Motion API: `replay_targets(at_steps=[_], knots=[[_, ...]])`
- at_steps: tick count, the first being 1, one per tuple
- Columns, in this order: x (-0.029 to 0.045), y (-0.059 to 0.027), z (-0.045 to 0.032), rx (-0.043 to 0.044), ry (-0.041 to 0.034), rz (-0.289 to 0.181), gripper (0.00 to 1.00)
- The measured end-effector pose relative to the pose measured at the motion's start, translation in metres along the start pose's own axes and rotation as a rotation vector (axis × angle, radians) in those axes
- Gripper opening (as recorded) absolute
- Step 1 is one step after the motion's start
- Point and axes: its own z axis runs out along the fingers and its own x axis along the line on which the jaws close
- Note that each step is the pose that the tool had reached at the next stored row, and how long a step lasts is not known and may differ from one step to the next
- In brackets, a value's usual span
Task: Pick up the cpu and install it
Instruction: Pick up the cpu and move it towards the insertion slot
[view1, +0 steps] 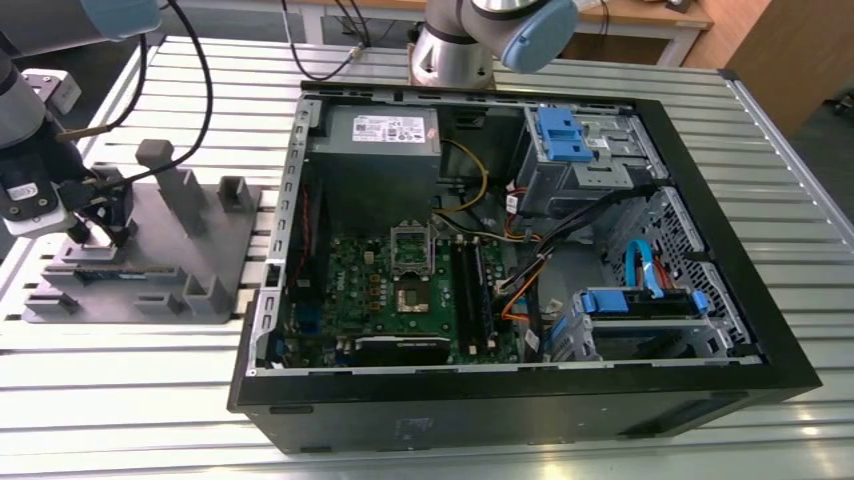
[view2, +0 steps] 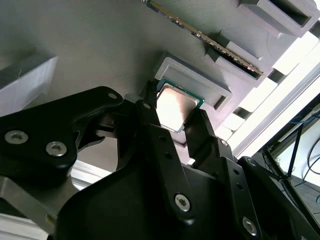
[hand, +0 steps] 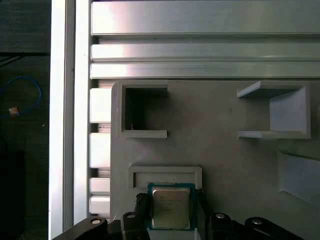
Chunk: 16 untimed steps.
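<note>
Silver metal, bright and reflective, covers the top of the cpu (view2: 175, 106). A thin green rim runs round its edge. The chip is flat and square, and in both wrist views the lid shows no mark or damage that can be made out.

Location: the cpu lies flat in a shallow raised pocket (hand: 165, 171) of the grey fixture (view1: 200, 250). The fixture rests on the slatted metal table (view1: 134, 400), at the exterior view's left, just beside the open case (view1: 534, 410).

Gripper (view2: 172, 119): low over the pocket, with the chip between its tips. The two black fingers (view2: 152, 131) stand against two opposite edges of the cpu, closed on it. The chip is level inside the pocket's walls. Whether it has left the pocket floor cannot be told.

Other items: a memory stick (view2: 210, 42) stands on edge in a slot of the fixture, near the pocket. Inside the case the green board (view1: 354, 300) lies flat, and the dark square socket (view1: 411, 296) sits near its middle, well apart from the gripper.
</note>
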Motion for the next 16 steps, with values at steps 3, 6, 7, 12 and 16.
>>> replay_targets(at_steps=[3,6,7,12,16], knots=[[0.0000,0.0000,0.0001,-0.0002,-0.0001,0.000,0.47],[0.0000,0.0000,-0.0003,-0.0005,-0.0003,0.000,0.47],[0.0000,0.0001,-0.0008,-0.0006,-0.0004,0.000,0.47],[0.0000,0.0000,-0.0023,-0.0042,0.0001,-0.001,0.47],[0.0003,0.0001,-0.0018,-0.0153,0.0004,-0.006,0.47]])
